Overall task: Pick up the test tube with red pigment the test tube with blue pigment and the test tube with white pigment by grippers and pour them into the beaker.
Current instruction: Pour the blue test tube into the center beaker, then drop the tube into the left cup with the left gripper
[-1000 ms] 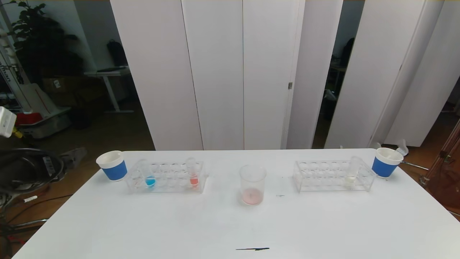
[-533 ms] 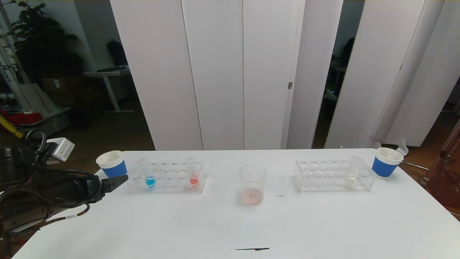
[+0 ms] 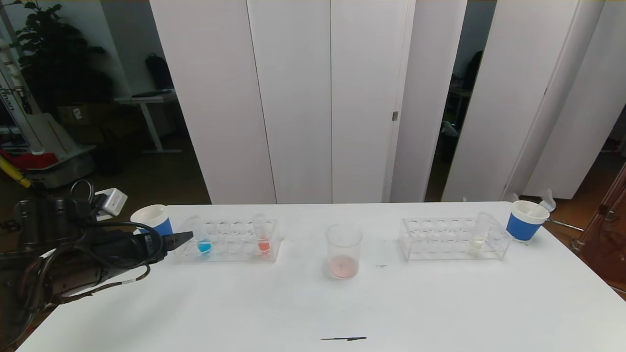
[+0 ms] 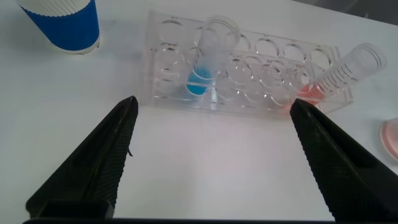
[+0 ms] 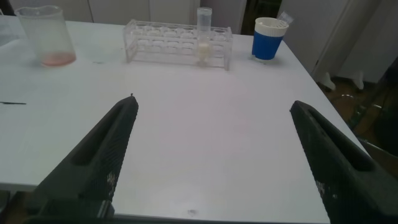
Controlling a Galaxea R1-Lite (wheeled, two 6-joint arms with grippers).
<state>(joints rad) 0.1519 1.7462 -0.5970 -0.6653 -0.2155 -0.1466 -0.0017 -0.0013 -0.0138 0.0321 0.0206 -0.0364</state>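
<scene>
Head view shows the left gripper [image 3: 188, 238] open, at the left rack's [image 3: 274, 244] left end beside the test tube with blue pigment [image 3: 198, 237]; it should probably straddle the tube's upper part squarely, close gently, then lift straight up toward the beaker [image 3: 344, 251] mid-surface.

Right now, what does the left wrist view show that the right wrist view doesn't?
Only the left wrist view shows the blue tube and the red tube, standing in the left rack beyond the open left gripper. Only the right wrist view shows the white tube in the right rack, with the open right gripper well short of it. Both show a blue paper cup and the white table.
</scene>
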